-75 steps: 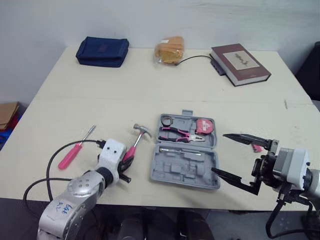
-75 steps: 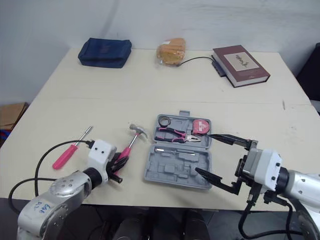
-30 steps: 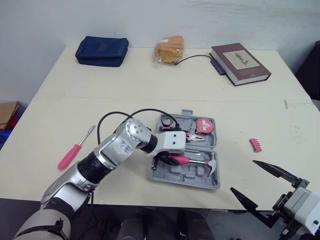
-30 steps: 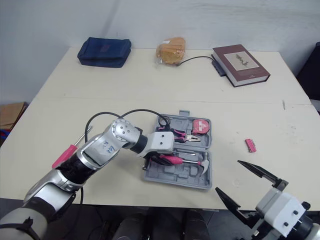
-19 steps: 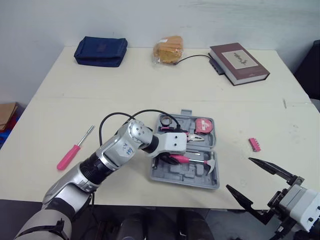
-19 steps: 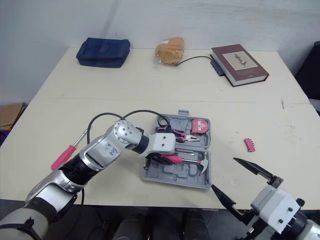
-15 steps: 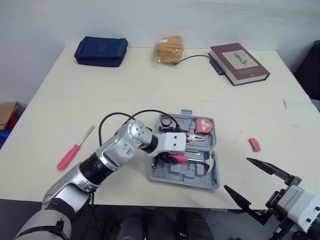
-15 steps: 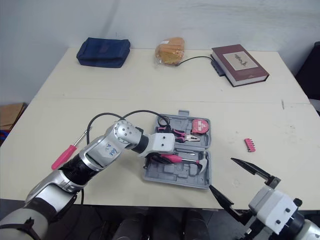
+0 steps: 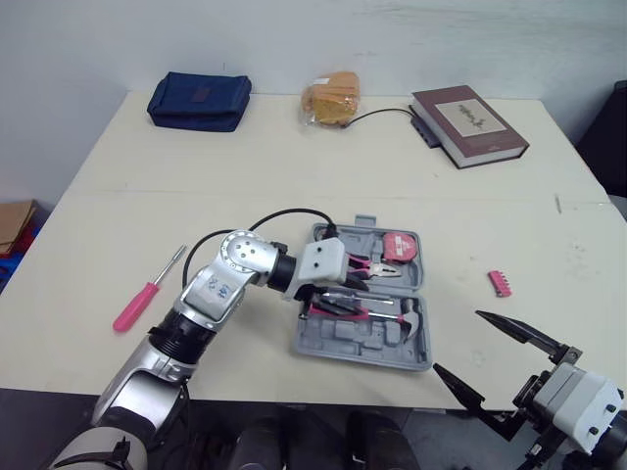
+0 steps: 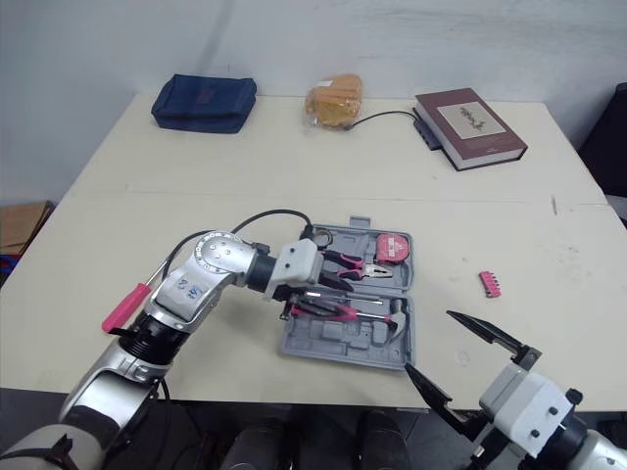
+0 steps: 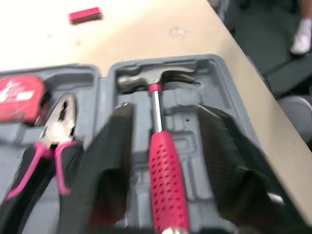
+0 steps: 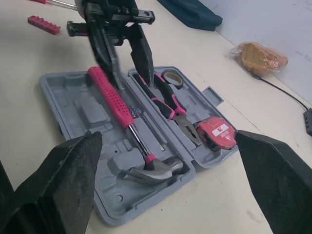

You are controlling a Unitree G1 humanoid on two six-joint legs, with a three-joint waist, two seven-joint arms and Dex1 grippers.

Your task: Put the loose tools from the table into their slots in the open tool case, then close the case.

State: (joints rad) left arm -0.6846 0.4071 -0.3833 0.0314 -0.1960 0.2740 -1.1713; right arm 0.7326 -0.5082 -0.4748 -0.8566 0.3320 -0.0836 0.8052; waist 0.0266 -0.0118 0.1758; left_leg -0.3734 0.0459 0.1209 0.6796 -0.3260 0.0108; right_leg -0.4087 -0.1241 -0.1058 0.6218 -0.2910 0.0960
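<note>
Tool case (image 9: 343,345) lies open and flat near the front edge of the table (image 9: 294,166), and the packing looks to be about half done. Nearest of all, the right gripper (image 9: 457,341) hangs off the front edge just right of the case, its fingers spread wide and holding nothing. In the case's near half, grey moulded plastic full of shaped recesses, the hammer (image 12: 113,97) lies with its steel claw head in a hollow and its dimpled pink grip along the tray. It looks seated, though I cannot be sure it is pressed home. The left gripper (image 9: 331,300) sits over that grip, its fingers apart on either side and not clamped on it. The far half holds the pink-handled pliers (image 9: 358,266) and a squarish red tape measure (image 9: 397,247). Three tools lie loose on the table: a screwdriver (image 9: 147,292) with a pink handle and slim metal shaft, well left of the case, and two small ridged pink bit strips, one to its right and one to its left. All three have yet to go in, and then the case must be closed. Along the far edge sit a navy fabric pouch (image 9: 199,100), a bagged bun (image 9: 331,98) and a hardback book (image 9: 470,124).
</note>
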